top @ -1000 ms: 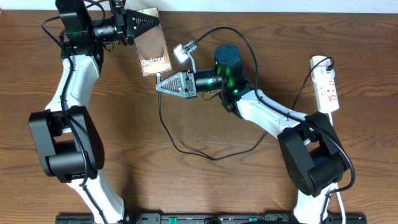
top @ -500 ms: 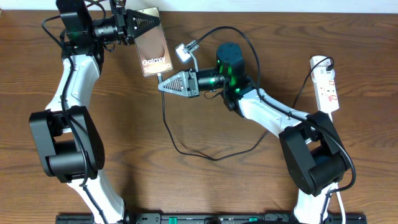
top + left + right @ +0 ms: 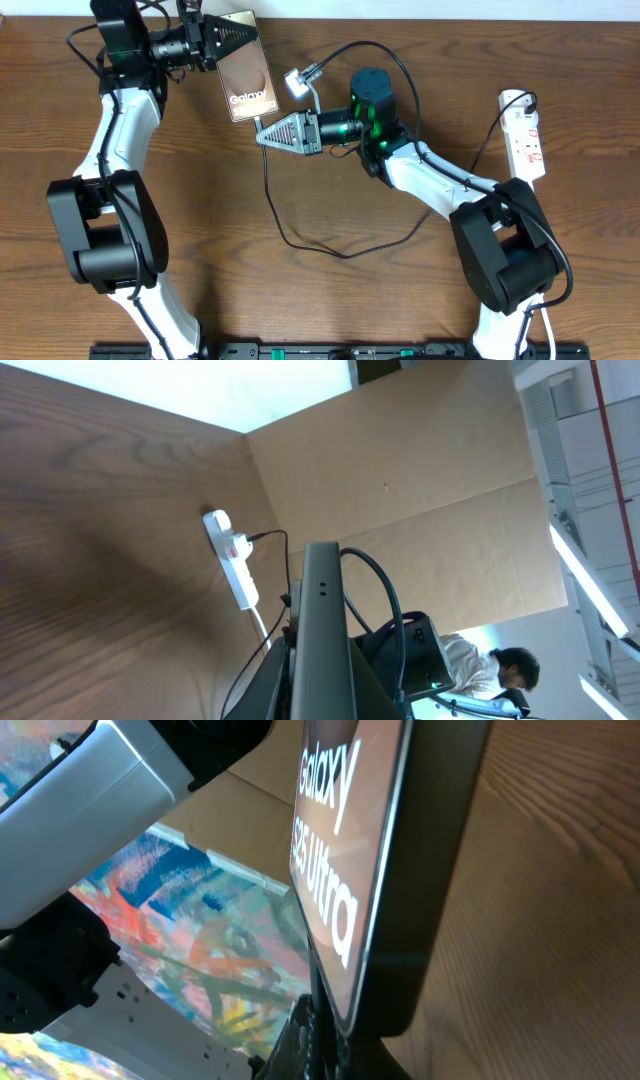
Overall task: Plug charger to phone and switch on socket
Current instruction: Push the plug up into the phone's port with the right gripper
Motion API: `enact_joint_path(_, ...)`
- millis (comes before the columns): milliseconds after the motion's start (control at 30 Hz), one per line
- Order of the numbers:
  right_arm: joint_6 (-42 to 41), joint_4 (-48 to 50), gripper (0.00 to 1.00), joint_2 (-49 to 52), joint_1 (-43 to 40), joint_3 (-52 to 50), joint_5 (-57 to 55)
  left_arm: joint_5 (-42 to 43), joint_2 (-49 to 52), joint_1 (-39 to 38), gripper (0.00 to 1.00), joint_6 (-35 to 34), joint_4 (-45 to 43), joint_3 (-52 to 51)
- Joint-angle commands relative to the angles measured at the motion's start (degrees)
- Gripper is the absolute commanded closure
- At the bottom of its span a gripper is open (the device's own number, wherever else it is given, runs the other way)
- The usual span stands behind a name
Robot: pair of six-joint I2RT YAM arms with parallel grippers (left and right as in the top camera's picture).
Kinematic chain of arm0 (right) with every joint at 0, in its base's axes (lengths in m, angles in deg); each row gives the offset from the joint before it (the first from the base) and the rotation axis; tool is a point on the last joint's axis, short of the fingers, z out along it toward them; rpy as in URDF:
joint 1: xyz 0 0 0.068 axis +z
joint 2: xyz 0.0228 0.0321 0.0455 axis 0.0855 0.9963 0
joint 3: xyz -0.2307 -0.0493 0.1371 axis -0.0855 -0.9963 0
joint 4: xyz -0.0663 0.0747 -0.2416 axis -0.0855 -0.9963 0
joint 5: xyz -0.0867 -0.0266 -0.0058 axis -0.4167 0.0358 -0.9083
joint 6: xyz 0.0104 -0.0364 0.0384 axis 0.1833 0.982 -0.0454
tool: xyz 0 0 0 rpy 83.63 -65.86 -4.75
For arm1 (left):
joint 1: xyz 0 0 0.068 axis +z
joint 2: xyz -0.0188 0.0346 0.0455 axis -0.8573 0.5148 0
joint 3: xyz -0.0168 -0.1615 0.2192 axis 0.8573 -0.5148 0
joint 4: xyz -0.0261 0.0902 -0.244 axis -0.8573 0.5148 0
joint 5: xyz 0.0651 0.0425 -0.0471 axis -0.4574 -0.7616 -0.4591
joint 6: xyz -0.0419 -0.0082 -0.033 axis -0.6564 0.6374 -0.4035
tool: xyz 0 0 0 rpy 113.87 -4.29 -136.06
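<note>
The phone (image 3: 247,70), brownish screen with white "Galaxy" text, is held off the table at the back left, with my left gripper (image 3: 240,38) shut on its upper end. In the left wrist view the phone (image 3: 320,630) shows edge-on between the fingers. My right gripper (image 3: 262,136) sits just below the phone's lower edge, shut on the tip of the charger (image 3: 300,240), whose thin black cable loops across the table. The right wrist view shows the phone (image 3: 340,870) close up above my right gripper (image 3: 335,1045); the plug tip itself is hidden. The socket (image 3: 523,135) lies at the far right.
A small white light on a grey bracket is fixed to my right gripper, right of the phone. The socket's white cord (image 3: 535,190) runs toward the front along the right arm. A cardboard wall (image 3: 420,470) stands behind the table, and a person (image 3: 500,670) sits beyond it.
My right gripper has shifted slightly right and up with the charger tip, closer under the phone's lower edge. The left gripper and phone have stayed still.
</note>
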Motion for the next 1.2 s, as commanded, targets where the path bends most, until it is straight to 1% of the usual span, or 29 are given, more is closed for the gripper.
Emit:
enact_joint_path(0,-0.5,0.5,0.99,-0.1,-1.6,0.2,-3.3,3.0,-1.5,-0.5,0.92,1.7,-0.4,0.4)
enact_joint_path(500,-0.6,0.7,0.99,-0.1,-1.6,0.2,-7.5,3.0,-1.5,-0.5,0.93,1.8,-0.4,0.4)
enact_joint_path(1167,-0.8,2.2,0.99,-0.1,-2.0,0.2,-9.1,3.0,-1.5,-1.2,0.93,2.1,-0.4,0.4)
